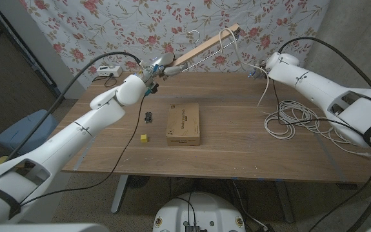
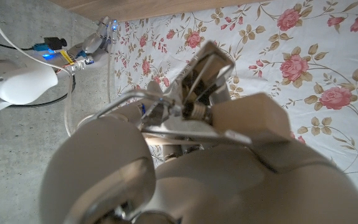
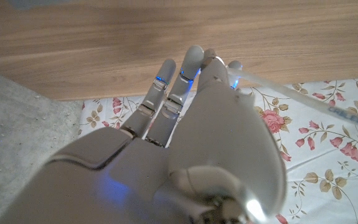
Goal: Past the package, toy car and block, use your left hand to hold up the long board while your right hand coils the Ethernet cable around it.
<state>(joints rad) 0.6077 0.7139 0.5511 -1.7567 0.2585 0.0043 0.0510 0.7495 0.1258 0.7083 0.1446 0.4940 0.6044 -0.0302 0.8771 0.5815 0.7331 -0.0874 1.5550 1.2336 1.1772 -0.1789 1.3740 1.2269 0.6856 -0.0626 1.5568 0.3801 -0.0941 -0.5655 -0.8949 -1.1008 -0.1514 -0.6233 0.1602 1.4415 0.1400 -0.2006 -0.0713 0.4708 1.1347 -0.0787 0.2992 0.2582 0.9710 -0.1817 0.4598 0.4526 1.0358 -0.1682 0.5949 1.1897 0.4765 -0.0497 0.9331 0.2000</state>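
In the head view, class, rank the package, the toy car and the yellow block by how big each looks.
Largest to smallest:
1. package
2. toy car
3. yellow block
The car and block look nearly alike, so their order is unsure.

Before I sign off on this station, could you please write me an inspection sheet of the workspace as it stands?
Surface: wooden table, no damage seen.
Job's things: long board held up at a slant; white Ethernet cable mostly coiled loose on the table, one strand rising to the board's high end.
Clutter: cardboard package, toy car, yellow block.
Hands: left hand grips the board's low end; right hand holds the cable.
Cables: black arm cables arch over both arms.
Surroundings: floral curtain behind.
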